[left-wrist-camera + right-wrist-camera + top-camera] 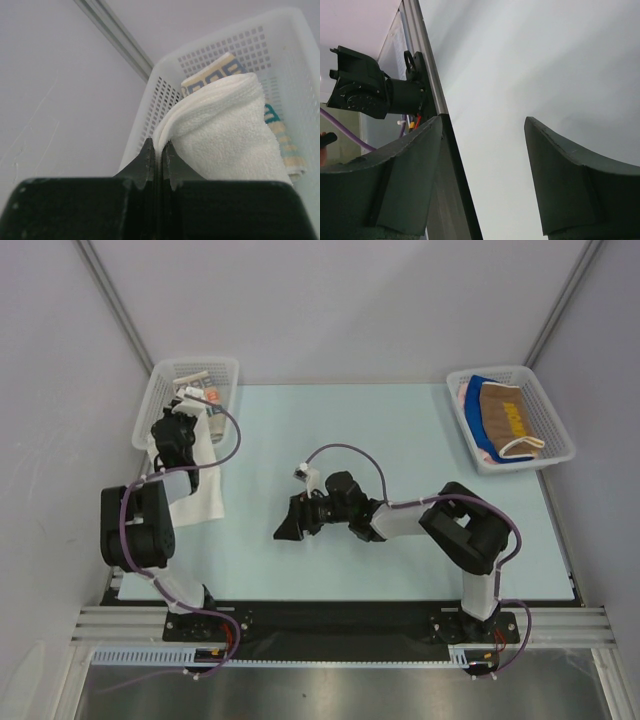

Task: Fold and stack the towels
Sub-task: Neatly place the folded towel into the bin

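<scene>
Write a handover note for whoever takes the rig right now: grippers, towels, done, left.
Left gripper: shut on a bunched edge of the white towel, which hangs from it onto the table beside the left basket.
Right gripper: open and holding nothing, over mid-table.
Towels: the cream lettered towel is in the left basket. The brown towel lies on the blue towel in the right basket.
Done: white towel pulled out, no fold visible.
Left: probably spread and fold the white towel, then the others, and stack them.
</scene>
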`<state>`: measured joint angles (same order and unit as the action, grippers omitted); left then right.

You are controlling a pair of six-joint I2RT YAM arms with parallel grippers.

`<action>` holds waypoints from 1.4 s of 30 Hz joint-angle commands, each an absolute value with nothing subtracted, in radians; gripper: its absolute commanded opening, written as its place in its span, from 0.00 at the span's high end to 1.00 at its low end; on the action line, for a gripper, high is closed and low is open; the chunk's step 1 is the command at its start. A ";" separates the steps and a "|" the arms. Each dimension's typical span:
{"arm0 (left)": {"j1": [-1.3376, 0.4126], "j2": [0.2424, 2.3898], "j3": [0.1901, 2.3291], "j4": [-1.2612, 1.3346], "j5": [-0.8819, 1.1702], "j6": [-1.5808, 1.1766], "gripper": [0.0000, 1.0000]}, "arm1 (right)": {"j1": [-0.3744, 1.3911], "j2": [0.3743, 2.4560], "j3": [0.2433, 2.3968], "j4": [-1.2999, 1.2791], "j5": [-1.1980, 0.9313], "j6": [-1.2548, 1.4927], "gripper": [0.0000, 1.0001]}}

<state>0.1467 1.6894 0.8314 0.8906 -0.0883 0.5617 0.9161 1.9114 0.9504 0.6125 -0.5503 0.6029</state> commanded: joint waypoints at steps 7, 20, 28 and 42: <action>0.169 1.750 1.017 0.983 0.090 0.630 1.00 | 0.876 1.818 0.900 0.663 -0.566 0.603 0.28; 0.198 1.946 1.311 0.907 0.264 0.634 1.00 | 0.831 1.815 0.884 0.669 -0.586 0.603 0.28; 0.209 2.048 1.405 0.940 0.293 0.585 1.00 | 0.821 1.818 0.888 0.672 -0.597 0.603 0.28; 0.221 2.169 1.534 0.988 0.342 0.531 1.00 | 0.804 1.835 0.879 0.704 -0.612 0.618 0.28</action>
